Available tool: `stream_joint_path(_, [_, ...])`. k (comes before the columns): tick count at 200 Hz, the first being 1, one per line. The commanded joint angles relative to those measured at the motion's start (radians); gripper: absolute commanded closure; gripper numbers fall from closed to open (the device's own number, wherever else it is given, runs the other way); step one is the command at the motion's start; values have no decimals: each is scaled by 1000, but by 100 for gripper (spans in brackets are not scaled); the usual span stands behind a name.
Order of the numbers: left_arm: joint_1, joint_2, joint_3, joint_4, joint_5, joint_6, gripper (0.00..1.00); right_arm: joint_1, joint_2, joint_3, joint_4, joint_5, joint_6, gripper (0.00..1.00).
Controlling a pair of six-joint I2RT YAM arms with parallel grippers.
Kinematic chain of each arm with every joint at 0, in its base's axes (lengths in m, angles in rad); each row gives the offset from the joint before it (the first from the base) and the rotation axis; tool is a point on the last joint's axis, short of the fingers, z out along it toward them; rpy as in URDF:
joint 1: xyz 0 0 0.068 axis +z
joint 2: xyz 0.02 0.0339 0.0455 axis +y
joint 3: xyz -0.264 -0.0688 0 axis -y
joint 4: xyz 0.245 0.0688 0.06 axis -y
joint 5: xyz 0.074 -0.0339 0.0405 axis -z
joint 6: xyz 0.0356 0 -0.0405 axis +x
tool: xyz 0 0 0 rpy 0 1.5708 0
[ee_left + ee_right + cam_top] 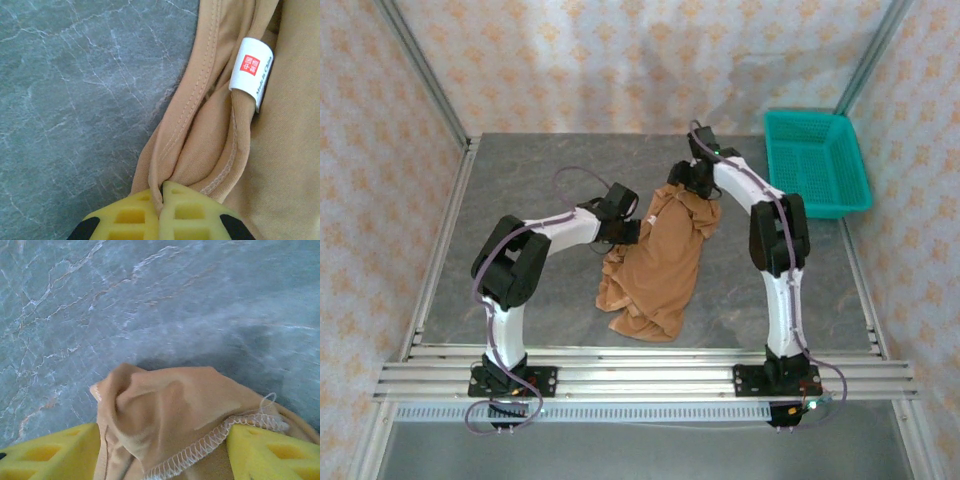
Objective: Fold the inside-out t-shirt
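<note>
One readable label, sewn into the t-shirt

A small white label (pixel 251 72) is folded over a seam of the tan inside-out t-shirt (pixel 280 150). It carries a red square with white characters too small to make out, and along its edge runs dark print reading "Made in China". I can read nothing else anywhere.

The overhead camera looks down across the table (pixel 520 290) from behind; both wrist cameras (very close) share its marbled surface.
</note>
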Motion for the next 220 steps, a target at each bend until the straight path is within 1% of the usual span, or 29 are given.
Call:
stream_joint_path(1, [-2, -20, 27, -54, -55, 2, 100, 31, 99, 125, -117, 107, -34, 35])
stream_joint_path(9, [-2, -26, 26, -61, -60, 4, 100, 31, 120, 152, -131, 112, -36, 42])
stream_joint_path(10, [-2, -26, 26, -61, -61, 5, 100, 31, 125, 158, -135, 113, -38, 45])
stream_joint_path(17, [-2, -31, 26, -67, -67, 5, 100, 30, 139, 180, -148, 123, -40, 54])
stream_joint_path(18, [-3, -32, 26, -69, -67, 5, 100, 31, 142, 186, -152, 125, -41, 56])
stream_joint_path(20, [-2, -34, 26, -71, -70, 7, 100, 31, 144, 189, -154, 127, -42, 58])
stream_joint_path(30, [-3, -46, 26, -86, -85, 10, 100, 31, 146, 211, -168, 138, -45, 77])
stream_joint_path(35, [-2, -47, 28, -96, -93, 13, 100, 30, 142, 219, -180, 143, -47, 85])
stream_joint_path(39, [-2, -46, 28, -104, -103, 15, 100, 29, 136, 226, -189, 146, -48, 90])
stream_joint_path(43, [-2, -81, 29, -115, -115, 18, 100, 29, 125, 229, -196, 150, -50, 95])
stream_joint_path(50, [-2, -99, 34, -138, -145, 22, 100, 29, 102, 230, -205, 158, -56, 100])
stream_joint_path(66, [-2, -157, 63, -228, -248, 36, 100, 25, 21, 225, -226, 176, -73, 100])
stream_joint_path(80, [-2, -225, 112, -321, -371, 44, 100, 21, -76, 208, -236, 189, -86, 100])
stream_joint_path(97, [-3, -319, 186, -428, -521, 49, 100, 15, -220, 153, -215, 176, -96, 100])
stream_joint_path(114, [-2, -420, 253, -485, -595, 66, 100, 7, -373, 80, -169, 134, -102, 100])
stream_joint_path(128, [-2, -504, 298, -497, -599, 78, 100, 0, -492, 28, -131, 71, -98, 100])
stream_joint_path(147, [-3, -615, 355, -497, -565, 78, 100, 0, -656, -66, -45, 1, -68, 100])
stream_joint_path(161, [-2, -699, 384, -489, -541, 83, 100, -1, -777, -134, 23, -36, -40, 100])
stream_joint_path(181, [-3, -812, 418, -464, -505, 92, 100, -1, -920, -188, 71, -63, -20, 100])
stream_joint_path(202, [-2, -917, 423, -415, -446, 111, 100, -2, -1028, -214, 99, -82, 1, 100])
stream_joint_path(217, [-2, -962, 424, -389, -407, 128, 100, -2, -1062, -219, 126, -111, 30, 100])
stream_joint_path(220, [-2, -967, 428, -389, -401, 131, 100, -2, -1091, -219, 131, -118, 35, 100])
